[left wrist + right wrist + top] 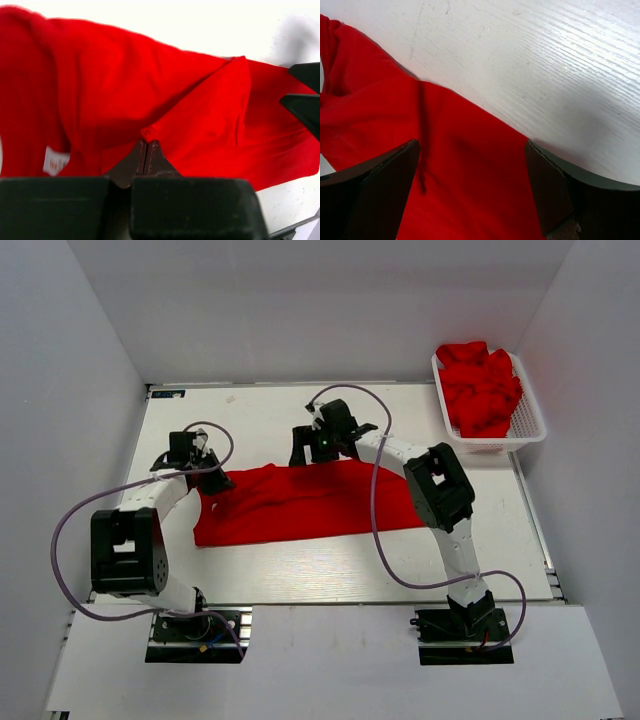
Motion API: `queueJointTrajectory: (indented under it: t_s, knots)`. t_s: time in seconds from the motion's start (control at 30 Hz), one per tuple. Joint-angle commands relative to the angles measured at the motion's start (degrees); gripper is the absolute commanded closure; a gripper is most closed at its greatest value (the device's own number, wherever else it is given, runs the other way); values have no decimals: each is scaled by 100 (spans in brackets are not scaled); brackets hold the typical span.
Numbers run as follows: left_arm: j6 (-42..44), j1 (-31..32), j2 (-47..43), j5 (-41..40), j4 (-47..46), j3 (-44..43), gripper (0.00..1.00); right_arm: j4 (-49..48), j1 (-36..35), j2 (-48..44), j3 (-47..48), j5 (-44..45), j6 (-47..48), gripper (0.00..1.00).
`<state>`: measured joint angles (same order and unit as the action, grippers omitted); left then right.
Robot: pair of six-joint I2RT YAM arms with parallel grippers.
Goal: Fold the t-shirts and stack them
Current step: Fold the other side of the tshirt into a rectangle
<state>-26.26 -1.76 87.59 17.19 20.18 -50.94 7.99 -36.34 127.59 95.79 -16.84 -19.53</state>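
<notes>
white tag on red t-shirt, lettering unreadable

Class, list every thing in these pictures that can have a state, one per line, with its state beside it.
red fabric t-shirt: spread out, wrinkled, pinched near its left end.
left pincer: shut on a fold of that t-shirt.
right pincer: open, over the t-shirt's far edge.
white plastic mesh basket: upright, full.
heap of red t-shirts: crumpled in the basket.
</notes>
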Motion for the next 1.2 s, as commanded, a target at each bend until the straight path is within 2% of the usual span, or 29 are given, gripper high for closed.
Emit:
queueJointTrajectory:
  t_s: [0.0, 0.1, 0.2, 0.4, 0.7, 0.93, 1.1, 1.17]
  knots:
    - [-186, 18, -654, -286, 302, 49, 100, 54, 39, -489, -69, 181, -7, 10]
    - [-371, 18, -866, -611, 574, 49, 100, 167, 48, -533, -95, 277, 19, 10]
    - [-424, 18, -1095, -612, 758, 49, 100, 185, 65, -630, -165, 339, 46, 10]
    - [-353, 18, -1481, -305, 443, 400, 98, 177, 91, -823, -411, 366, 81, 10]
    - [-415, 18, -1288, -515, 891, 620, 99, 194, 65, -1192, -842, 436, 116, 10]
    - [-635, -44, -1403, -1297, 1215, 690, 98, 203, 74, -1307, -965, 568, 204, 10]
    - [-635, 18, -1552, -1157, 1321, 917, 98, 317, 100, -1307, -931, 744, 248, 10]
    - [-705, 18, -1605, -1157, 1207, 1164, 94, 335, 92, -1351, -930, 753, 239, 10]
